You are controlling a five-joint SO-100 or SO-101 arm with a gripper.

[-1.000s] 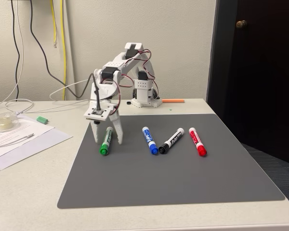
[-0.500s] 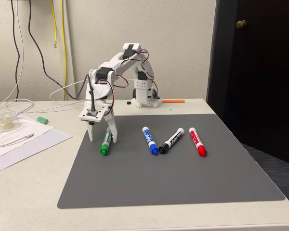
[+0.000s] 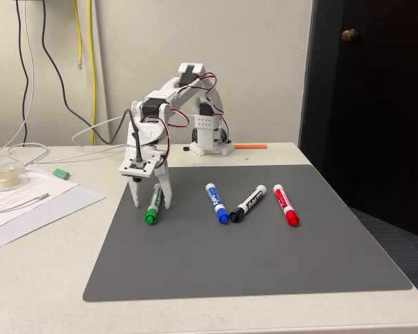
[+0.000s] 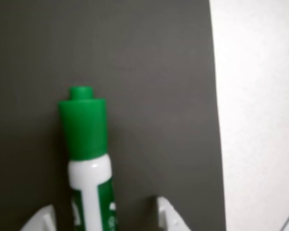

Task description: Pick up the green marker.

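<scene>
Four markers [image 3: 219,202]: one green, one blue, one black, one red.

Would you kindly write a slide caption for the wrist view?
Green marker lying on the grey mat, its barrel between the gripper fingers.

Through the wrist view I saw the green marker [image 4: 89,159] lying on a dark grey mat [image 4: 149,62], its green cap pointing up the frame and its white barrel and green label running off the bottom edge. The claw [image 4: 103,216] showed as two white tips at the bottom, one on each side of the barrel, spread apart; the left tip sat just beside the marker, the right one clear of it. Pale bench [image 4: 260,96] lay along the mat's right edge.
</scene>
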